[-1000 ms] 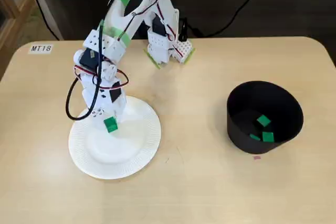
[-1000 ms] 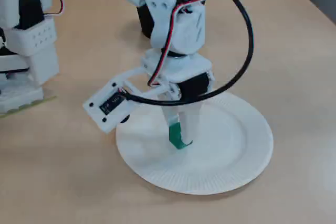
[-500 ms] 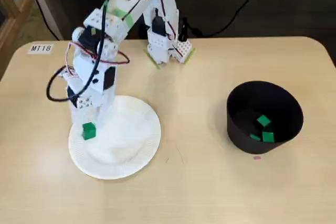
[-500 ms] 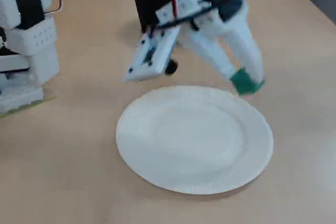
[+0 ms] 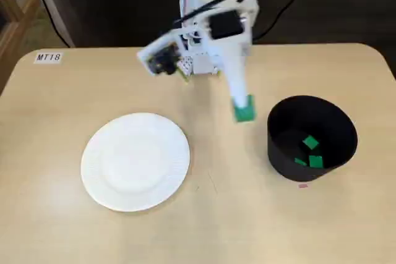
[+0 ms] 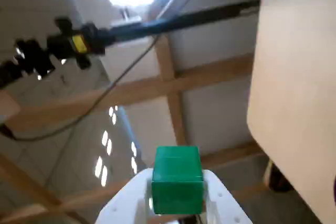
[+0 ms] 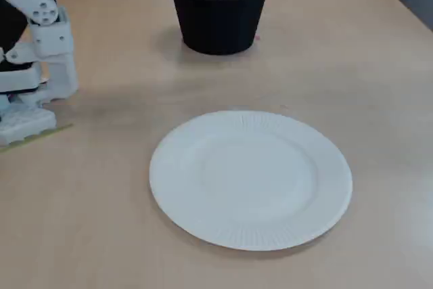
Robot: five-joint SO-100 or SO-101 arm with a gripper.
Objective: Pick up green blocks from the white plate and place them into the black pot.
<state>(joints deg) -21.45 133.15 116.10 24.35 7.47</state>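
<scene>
Now that the pincer (image 5: 242,107) has swung off the white plate (image 5: 135,160), it's up over the table (image 5: 204,227), clamped on a green block (image 6: 177,179). The black pot (image 5: 279,156) is just beside it, with a few blocks (image 5: 315,161) already inside. The plate, well apart from the pincer, looks bare in both fixed views, so this is probably the last drop.

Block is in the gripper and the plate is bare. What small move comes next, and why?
Probably shift the gripper a little right in a fixed view, over the black pot, before releasing: the green block it holds hangs left of the pot's rim, above bare table.
</scene>
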